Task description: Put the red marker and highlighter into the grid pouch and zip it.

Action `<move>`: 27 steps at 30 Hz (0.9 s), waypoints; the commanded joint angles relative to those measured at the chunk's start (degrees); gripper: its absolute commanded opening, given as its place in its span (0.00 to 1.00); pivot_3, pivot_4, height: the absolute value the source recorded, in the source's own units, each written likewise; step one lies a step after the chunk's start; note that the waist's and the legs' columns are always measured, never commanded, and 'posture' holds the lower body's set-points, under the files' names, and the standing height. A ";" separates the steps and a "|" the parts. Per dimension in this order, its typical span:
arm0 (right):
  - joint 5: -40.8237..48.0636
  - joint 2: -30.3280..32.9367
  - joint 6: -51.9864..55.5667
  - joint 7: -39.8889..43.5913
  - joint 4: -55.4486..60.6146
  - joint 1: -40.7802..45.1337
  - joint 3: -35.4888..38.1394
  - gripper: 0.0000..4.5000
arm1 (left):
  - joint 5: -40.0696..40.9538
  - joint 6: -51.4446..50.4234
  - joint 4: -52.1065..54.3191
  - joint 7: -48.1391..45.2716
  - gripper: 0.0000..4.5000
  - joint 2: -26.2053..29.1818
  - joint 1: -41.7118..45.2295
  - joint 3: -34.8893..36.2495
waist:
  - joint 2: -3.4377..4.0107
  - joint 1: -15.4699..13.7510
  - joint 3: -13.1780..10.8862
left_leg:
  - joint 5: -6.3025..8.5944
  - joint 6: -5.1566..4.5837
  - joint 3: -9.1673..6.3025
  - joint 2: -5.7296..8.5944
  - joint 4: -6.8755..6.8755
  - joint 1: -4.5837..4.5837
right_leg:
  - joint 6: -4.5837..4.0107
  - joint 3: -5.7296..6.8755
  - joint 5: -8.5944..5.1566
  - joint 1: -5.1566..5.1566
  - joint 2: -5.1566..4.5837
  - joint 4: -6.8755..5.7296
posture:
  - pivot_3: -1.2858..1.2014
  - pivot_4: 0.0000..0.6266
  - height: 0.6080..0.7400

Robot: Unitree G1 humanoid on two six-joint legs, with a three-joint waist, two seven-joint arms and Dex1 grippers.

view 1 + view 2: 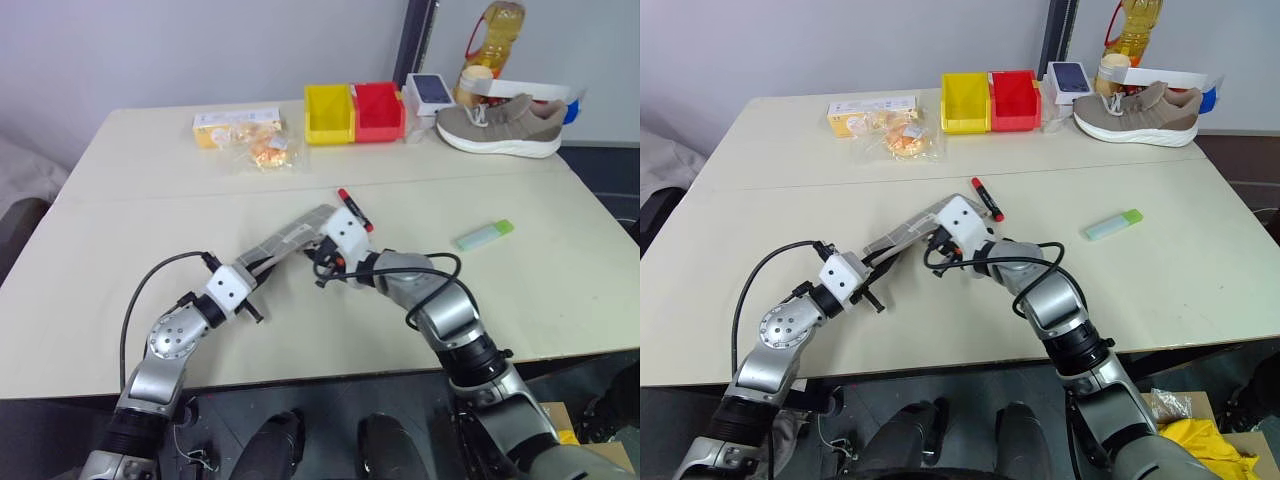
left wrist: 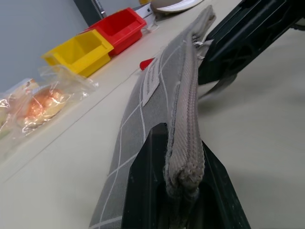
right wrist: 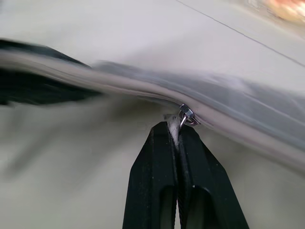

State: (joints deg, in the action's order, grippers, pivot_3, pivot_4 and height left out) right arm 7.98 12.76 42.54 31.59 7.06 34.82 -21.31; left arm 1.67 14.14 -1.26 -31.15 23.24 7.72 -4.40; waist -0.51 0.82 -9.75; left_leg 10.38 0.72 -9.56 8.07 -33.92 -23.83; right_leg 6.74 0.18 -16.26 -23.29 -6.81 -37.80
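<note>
The grid pouch (image 1: 290,240) is held above the table's middle, zipper edge toward me. My left gripper (image 2: 183,143) is shut on its near end, gripping the fabric at the zipper seam. Along that zipper edge my right gripper (image 3: 175,126) is shut on the zipper pull (image 3: 187,116); from the head it sits at the pouch's far end (image 1: 322,255). The red marker (image 1: 355,210) lies on the table just behind the pouch. The highlighter (image 1: 485,234) lies on the table to the right, apart from both grippers.
A yellow bin (image 1: 328,112) and a red bin (image 1: 379,108) stand at the back. A snack bag (image 1: 268,150) and a yellow box (image 1: 235,125) lie to their left. A grey shoe (image 1: 500,125) and an oil bottle (image 1: 495,30) are back right.
</note>
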 commanded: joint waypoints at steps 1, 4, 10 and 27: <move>0.64 -2.45 -0.55 3.17 4.75 2.50 -4.94 0.02 | -0.90 -0.31 3.09 0.48 0.00 -0.95 0.89 -1.36 | 0.00 -0.02 0.00 | 0.00 0.00 0.00 0.00 0.00 0.00 | 0.00 0.00 0.00 0.00 0.00 0.00 | 0.52 0.24 1.00; 0.79 -3.25 -0.54 4.08 5.71 2.89 -6.74 0.02 | -1.10 -1.37 3.68 1.79 0.00 -2.14 0.83 -1.38 | -0.01 -0.17 0.00 | 0.00 0.00 0.00 0.01 -0.02 0.00 | 0.00 0.00 0.00 0.00 0.00 0.00 | 0.52 0.24 1.00; 2.43 0.75 0.68 6.20 7.13 1.68 -1.83 0.30 | -0.67 -5.33 5.50 5.48 0.00 -3.96 0.45 0.99 | -0.01 0.00 0.00 | 0.00 0.00 -0.01 0.02 -0.02 -0.01 | 0.01 0.00 0.00 0.01 0.00 0.01 | 0.52 0.24 1.00; -2.45 4.11 -6.72 -10.00 -18.82 4.33 16.75 0.96 | -4.08 -5.99 -0.10 13.06 0.00 -2.69 3.45 5.15 | -0.04 0.19 0.00 | -0.01 0.01 0.06 0.01 -0.03 -0.03 | 0.01 0.01 0.01 0.00 -0.01 0.01 | 0.52 0.24 1.00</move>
State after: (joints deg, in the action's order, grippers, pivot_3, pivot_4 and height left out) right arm 5.74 17.99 38.75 22.99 -10.09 36.65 -6.03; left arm -2.03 7.01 -2.03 -18.80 20.50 10.07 0.09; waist -0.55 1.01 -9.75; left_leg 10.37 0.73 -9.49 8.08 -33.95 -23.86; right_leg 6.74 0.19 -16.25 -23.29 -6.82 -37.79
